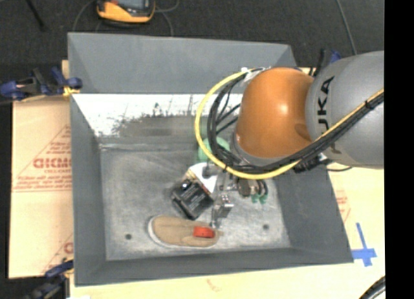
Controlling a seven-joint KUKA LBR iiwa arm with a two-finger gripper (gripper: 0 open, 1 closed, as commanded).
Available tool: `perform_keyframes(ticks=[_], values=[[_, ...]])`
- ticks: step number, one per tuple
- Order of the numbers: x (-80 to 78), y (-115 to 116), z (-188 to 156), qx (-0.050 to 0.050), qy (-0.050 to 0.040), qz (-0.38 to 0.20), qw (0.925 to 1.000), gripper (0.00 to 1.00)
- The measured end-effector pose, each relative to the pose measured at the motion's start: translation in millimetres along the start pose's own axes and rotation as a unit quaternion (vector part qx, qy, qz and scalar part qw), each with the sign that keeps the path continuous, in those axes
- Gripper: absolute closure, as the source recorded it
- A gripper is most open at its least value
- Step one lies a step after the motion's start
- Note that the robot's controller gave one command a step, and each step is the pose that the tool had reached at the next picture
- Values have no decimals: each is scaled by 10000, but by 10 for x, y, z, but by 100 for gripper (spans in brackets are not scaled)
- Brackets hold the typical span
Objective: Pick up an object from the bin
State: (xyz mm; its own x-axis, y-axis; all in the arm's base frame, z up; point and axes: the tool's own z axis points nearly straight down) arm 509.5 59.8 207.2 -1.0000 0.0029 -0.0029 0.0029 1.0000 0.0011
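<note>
The tool [220, 212] hangs low over the bin [129, 181] floor, front middle. A small red piece [204, 232] sits on the tan oval pad [173, 231], just beside the tool at seven o'clock. A black boxy thing [188, 199] lies close at ten o'clock. Tool spread or pressed together? Cannot tell.
</note>
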Motion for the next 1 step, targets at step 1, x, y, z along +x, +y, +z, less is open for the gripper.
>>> perform_keyframes(ticks=[1], values=[[-81, 252, 1294, 5, 14, -1097, 9940, 100]])
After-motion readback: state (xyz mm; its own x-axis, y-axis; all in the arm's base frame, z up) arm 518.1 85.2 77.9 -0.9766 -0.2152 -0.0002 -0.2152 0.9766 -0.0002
